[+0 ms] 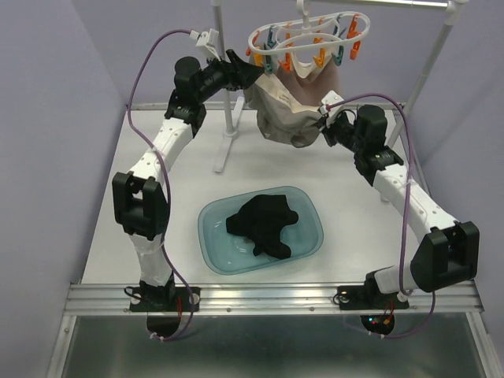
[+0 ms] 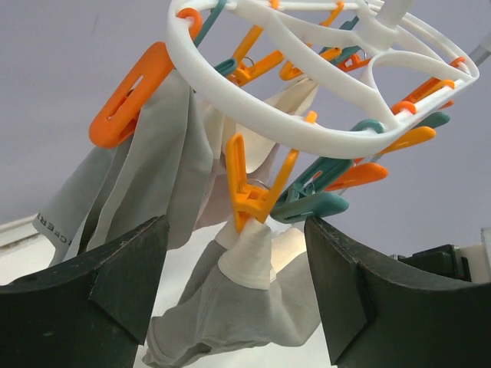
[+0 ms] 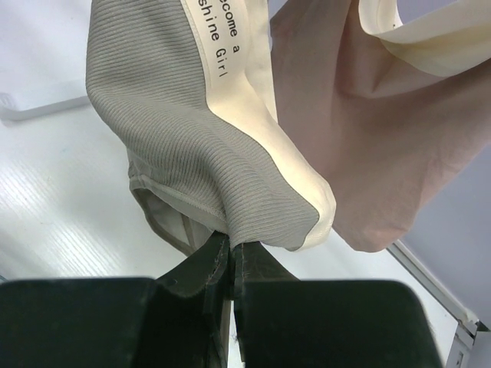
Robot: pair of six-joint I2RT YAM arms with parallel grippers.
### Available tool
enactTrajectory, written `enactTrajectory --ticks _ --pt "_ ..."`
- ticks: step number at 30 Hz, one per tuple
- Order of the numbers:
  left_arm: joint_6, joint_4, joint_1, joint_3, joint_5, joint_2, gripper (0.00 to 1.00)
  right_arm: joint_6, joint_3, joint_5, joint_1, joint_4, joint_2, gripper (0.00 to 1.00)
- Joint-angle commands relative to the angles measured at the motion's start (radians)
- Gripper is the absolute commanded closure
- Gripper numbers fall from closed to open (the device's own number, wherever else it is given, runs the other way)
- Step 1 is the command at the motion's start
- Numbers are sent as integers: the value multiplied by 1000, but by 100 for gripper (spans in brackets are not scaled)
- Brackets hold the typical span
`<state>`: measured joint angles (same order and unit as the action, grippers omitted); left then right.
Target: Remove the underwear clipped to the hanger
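Note:
The white oval hanger (image 1: 311, 33) with orange and teal clothespins hangs at the top centre; it fills the top of the left wrist view (image 2: 307, 115). Beige-taupe underwear (image 1: 279, 114) and a pale pink piece (image 1: 311, 72) hang from it. A black garment (image 1: 264, 223) lies in the teal basin (image 1: 307, 240). My left gripper (image 1: 250, 72) is open beside the hanger's left end, its fingers (image 2: 100, 299) either side of a cloth corner held by an orange clothespin (image 2: 249, 188). My right gripper (image 3: 232, 245) is shut on the grey-beige ribbed underwear (image 3: 176, 115), low at its right side (image 1: 321, 120).
White rack poles stand behind: one with a foot at centre left (image 1: 228, 118), one slanting at the right (image 1: 429, 71). A grey garment (image 2: 153, 176) hangs from another orange pin at the left of the left wrist view. Table edges run left and right.

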<state>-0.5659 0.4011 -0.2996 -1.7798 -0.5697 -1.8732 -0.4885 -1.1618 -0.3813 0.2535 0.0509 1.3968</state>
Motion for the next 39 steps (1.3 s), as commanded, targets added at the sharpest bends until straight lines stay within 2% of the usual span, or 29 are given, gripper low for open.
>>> enactTrajectory --ticks 1,16,22,25,26,28,29,31,32,34,35,37,38,39 --pt "-25 56 5 -95 -36 5 18 19 25 -4 -11 13 -30 99" --pt "-38 30 5 -224 -35 -87 23 31 22 -11 -11 12 -38 100" --pt "-61 45 7 -250 -41 -107 31 36 21 -16 -11 10 -36 99" --pt "-74 62 5 -250 -45 -107 42 39 21 -18 -11 10 -35 99" --pt "-81 71 5 -250 -51 -109 52 39 22 -18 -10 10 -35 99" --pt "-86 76 7 -247 -53 -110 66 39 22 -16 -13 9 -35 99" --pt "-86 81 5 -244 -55 -109 82 39 22 -16 -11 10 -35 100" --pt "-86 82 5 -236 -49 -104 95 39 25 -16 -11 10 -36 100" --pt "-81 85 5 -222 -42 -96 97 39 27 -14 -13 10 -38 100" --pt "-75 87 7 -210 -36 -84 94 39 27 -14 -13 10 -38 99" --pt "-74 87 5 -196 -36 -73 80 39 28 -13 -11 10 -39 99" --pt "-65 88 5 -179 -27 -60 65 38 31 -11 -13 10 -41 100" --pt "-60 88 7 -162 -21 -43 53 37 31 -10 -13 10 -39 100" --pt "-55 90 5 -150 -16 -34 48 36 31 -8 -13 10 -42 99"
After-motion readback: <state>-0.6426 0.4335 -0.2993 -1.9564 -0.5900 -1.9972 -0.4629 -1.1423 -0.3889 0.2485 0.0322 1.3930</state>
